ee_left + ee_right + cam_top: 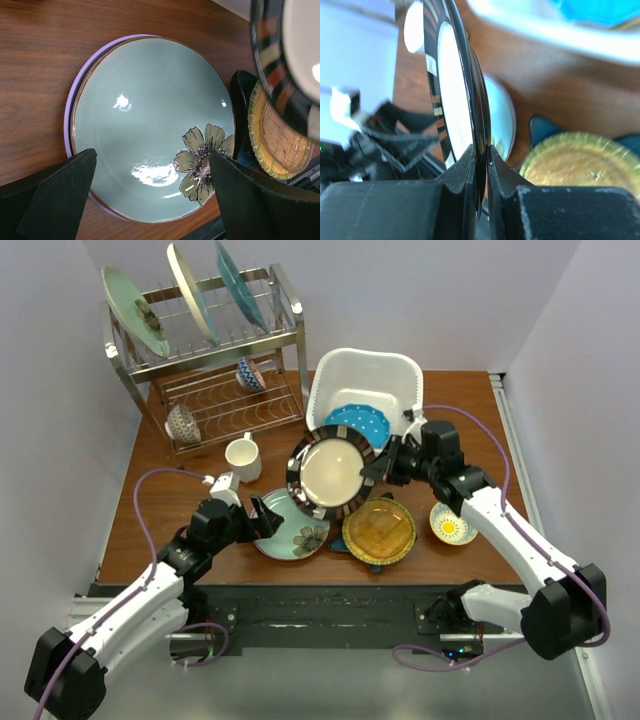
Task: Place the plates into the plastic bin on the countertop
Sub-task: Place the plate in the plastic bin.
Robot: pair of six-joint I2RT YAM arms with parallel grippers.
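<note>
Clamped tight on the edge of the black-rimmed cream plate (451, 75), the right gripper (481, 155) has one finger on each face of it. That plate is lifted off the wood and tilted. From overhead it sits at the near-left corner of the plastic bin (402, 377), covering part of the bin's near rim; whether it touches the rim cannot be told.

Inside the bin, against its near wall, lies the blue dotted plate (362, 424).

Nearer than the bin and straight in front of it, the amber round plate (380, 530) lies flat on the blue star-shaped plate (338, 545), whose dark points show from beneath. Just to the left of that pair, still in front of the bin, the mint floral plate (150, 115) rests on the lavender plate (68, 117), of which only a thin rim shows.

Over the mint plate hangs the left gripper (152, 157), its fingers spread wide apart, both at the plate's left part, with nothing between them. Whether they touch the plate is unclear.

Right of the amber plate, in front of the bin's right corner, stands a small yellow-centred bowl (452, 526). Left of the bin are a white mug (243, 458) and, beyond it, a wire dish rack (285, 340) holding three upright plates on top and two bowls below.
</note>
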